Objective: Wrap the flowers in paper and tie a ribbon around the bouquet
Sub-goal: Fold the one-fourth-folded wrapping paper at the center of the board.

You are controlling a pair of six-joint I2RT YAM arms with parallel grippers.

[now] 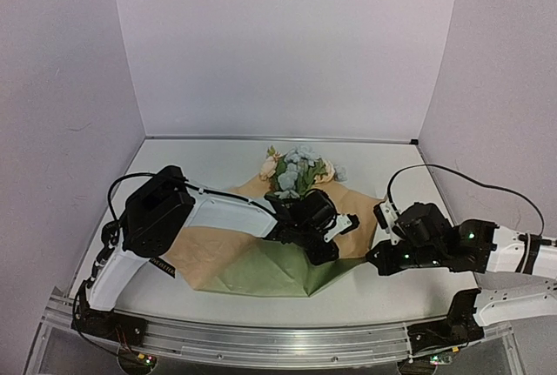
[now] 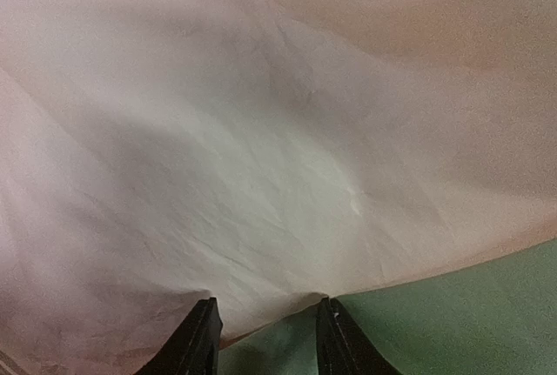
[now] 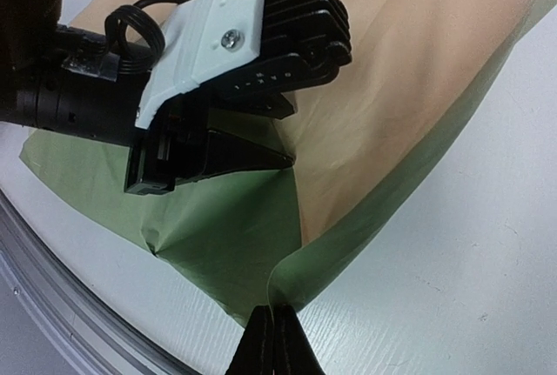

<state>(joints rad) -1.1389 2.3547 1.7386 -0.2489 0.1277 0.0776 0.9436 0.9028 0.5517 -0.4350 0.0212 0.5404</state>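
Paper [image 1: 252, 266] part folded, flowers [image 1: 296, 170] at its far edge
Left gripper [image 2: 268, 307] half spread over the tan fold; right gripper [image 3: 272, 321] closed, pinching the green edge

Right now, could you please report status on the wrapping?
Left gripper open above the fold. Right gripper shut on a corner of the creased sage-green and peach paper sheet. Cream and pale blue flowers at its far end. No obstruction seen.
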